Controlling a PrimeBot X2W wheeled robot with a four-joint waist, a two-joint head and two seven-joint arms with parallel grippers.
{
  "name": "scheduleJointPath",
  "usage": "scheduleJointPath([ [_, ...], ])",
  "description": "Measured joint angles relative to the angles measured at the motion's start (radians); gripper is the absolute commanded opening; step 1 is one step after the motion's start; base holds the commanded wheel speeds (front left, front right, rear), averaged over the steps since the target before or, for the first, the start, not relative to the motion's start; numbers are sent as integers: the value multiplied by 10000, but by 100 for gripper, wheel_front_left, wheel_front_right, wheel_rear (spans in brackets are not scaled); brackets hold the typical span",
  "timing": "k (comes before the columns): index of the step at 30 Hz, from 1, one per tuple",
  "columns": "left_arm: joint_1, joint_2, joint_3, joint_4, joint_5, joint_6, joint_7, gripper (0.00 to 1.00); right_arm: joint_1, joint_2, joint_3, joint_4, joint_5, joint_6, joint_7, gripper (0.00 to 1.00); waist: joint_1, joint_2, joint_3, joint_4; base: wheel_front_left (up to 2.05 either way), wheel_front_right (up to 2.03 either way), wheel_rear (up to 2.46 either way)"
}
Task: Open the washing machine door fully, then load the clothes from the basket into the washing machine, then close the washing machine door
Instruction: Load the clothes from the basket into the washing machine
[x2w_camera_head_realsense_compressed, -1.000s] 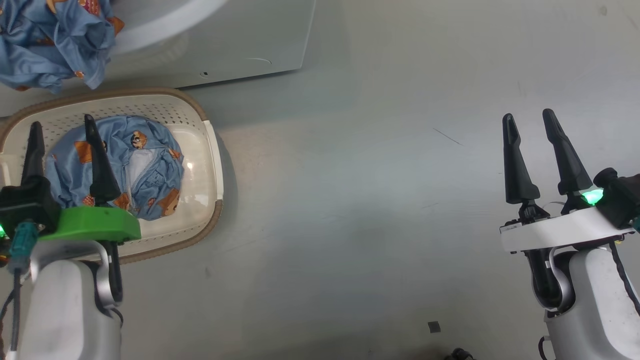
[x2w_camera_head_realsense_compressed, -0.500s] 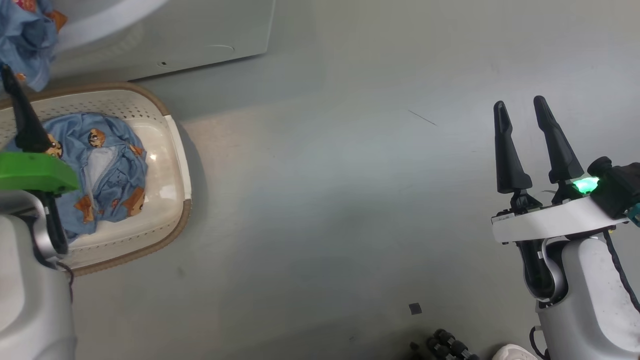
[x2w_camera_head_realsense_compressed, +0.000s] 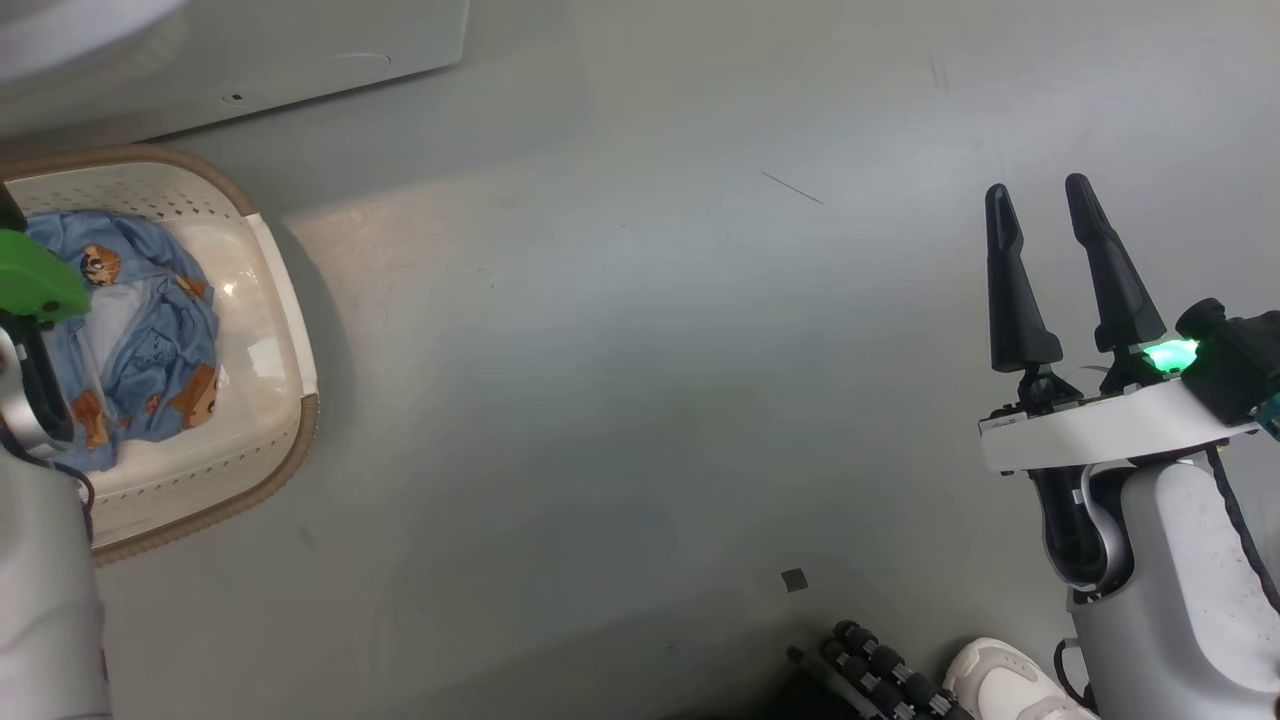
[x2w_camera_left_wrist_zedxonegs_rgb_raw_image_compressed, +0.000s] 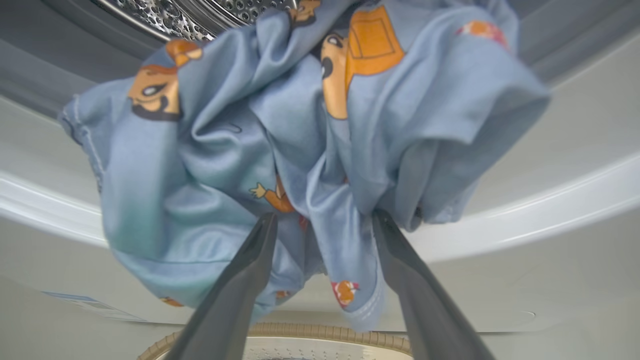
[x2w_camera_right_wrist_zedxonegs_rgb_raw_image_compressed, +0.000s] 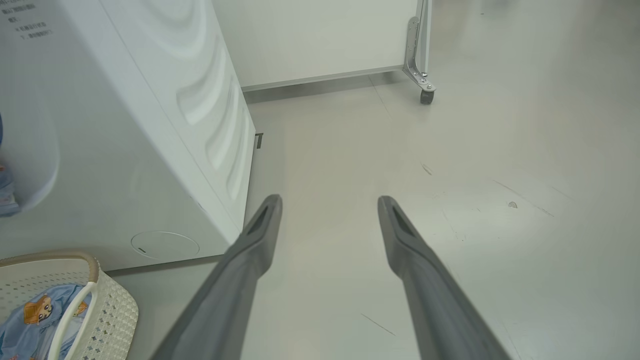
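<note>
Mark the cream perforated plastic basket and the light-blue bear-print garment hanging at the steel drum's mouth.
Cream perforated plastic basket (x2w_camera_head_realsense_compressed: 290, 330): head view, right-hand rim.
Light-blue bear-print garment (x2w_camera_left_wrist_zedxonegs_rgb_raw_image_compressed: 200, 150): left wrist view, middle folds.

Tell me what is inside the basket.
In the basket lies a bunched light-blue bear-print garment, with bare cream bottom showing to its right. Anything beneath the fabric is covered, and the left forearm hides the basket's left part.
</note>
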Motion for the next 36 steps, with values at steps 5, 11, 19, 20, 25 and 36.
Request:
scheduleJointPath([
  [5,-508,178,265,466,6,0,-77,100,-23,0,52,10,0,0,0,100,0,0,215,-78,0,0,0],
  [11,-996,230,566,934,180,0,-326,100,-132,0,125,31,0,0,0,100,1,0,278,-106,0,0,0],
  [19,-1473,226,1080,1745,343,0,-508,100,-176,-13,207,35,0,0,0,100,0,0,315,-118,0,0,0],
  [20,-1526,228,1127,1829,357,0,-570,100,-176,-25,211,35,0,0,0,100,0,0,321,-123,0,0,0],
  [25,-1655,178,1133,2073,506,0,-788,50,-176,-58,205,40,0,0,0,100,0,0,340,-140,0,0,0],
  [36,-1945,-134,1394,2568,667,0,-1223,0,-176,-73,119,63,0,0,0,100,0,0,344,-28,0,0,0],
])
